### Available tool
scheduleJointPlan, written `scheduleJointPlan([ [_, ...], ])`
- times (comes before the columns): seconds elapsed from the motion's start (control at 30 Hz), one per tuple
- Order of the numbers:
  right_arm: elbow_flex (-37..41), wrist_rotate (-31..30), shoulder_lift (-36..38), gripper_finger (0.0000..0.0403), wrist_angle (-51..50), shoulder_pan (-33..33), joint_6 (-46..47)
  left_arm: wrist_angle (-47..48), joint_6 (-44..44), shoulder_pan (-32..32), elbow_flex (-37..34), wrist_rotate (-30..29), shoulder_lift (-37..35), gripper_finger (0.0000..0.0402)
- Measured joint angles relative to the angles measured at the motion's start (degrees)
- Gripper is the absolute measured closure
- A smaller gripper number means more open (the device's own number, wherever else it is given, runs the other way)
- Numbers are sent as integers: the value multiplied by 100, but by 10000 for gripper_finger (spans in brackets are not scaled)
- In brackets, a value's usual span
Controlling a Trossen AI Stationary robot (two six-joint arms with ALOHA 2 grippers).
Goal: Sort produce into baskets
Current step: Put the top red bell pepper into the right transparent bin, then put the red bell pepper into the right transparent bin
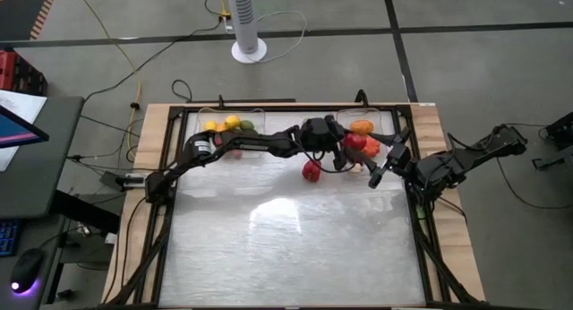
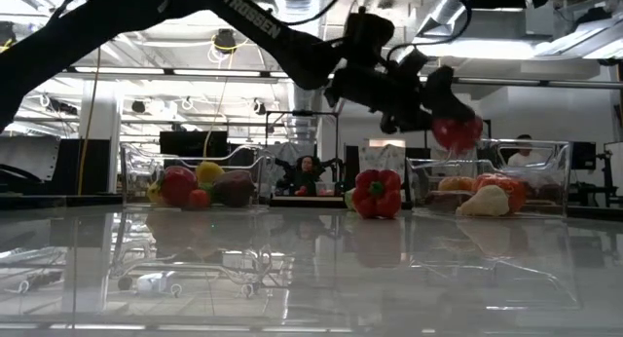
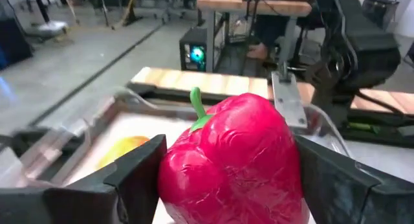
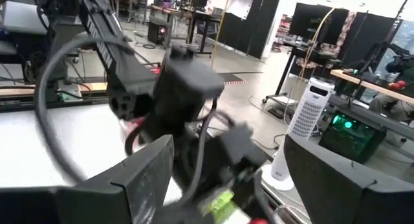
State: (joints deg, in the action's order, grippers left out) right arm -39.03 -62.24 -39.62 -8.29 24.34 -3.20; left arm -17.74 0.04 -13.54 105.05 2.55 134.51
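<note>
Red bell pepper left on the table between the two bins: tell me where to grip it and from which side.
Take the red bell pepper across its wide lobed body, coming straight down from above. It lies on its side with its green stem toward the front, clear of both bins, so its sides look open. The right gripper, open and empty, is farther off than the left; the left gripper already holds a red pepper.

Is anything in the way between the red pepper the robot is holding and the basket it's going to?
Nothing visible blocks it. The left gripper holds the red pepper above the right basket; the right gripper waits just beside it.
</note>
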Motion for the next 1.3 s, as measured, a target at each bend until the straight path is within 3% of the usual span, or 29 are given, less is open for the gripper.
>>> scheduleJointPlan([
  [0.27, 0, 0, 0, 84, -3, 0, 6, 386, -132, 15, 37, 120, -38, 40],
  [0.53, 0, -2, 0, 84, -234, 20, 100, 2993, 940, -18, 372, -419, -1054, 32],
  [0.7, 2, -163, 17, 84, -299, 109, 127, 4856, 1299, -75, 335, -770, -1231, 31],
  [0.87, 2, -234, 33, 84, -264, 210, 160, 5278, 617, -368, 281, -172, -1291, 31],
  [1.03, 2, -234, 35, 84, -262, 239, 144, 5522, 892, -205, 30, 314, -1250, 35],
  [1.1, 2, -234, 33, 84, -262, 214, 140, 5558, 1000, -70, -13, 253, -1271, 40],
  [1.3, 2, -234, 30, 84, -216, 210, 126, 5485, 1594, 348, -306, -766, -1260, 44],
])
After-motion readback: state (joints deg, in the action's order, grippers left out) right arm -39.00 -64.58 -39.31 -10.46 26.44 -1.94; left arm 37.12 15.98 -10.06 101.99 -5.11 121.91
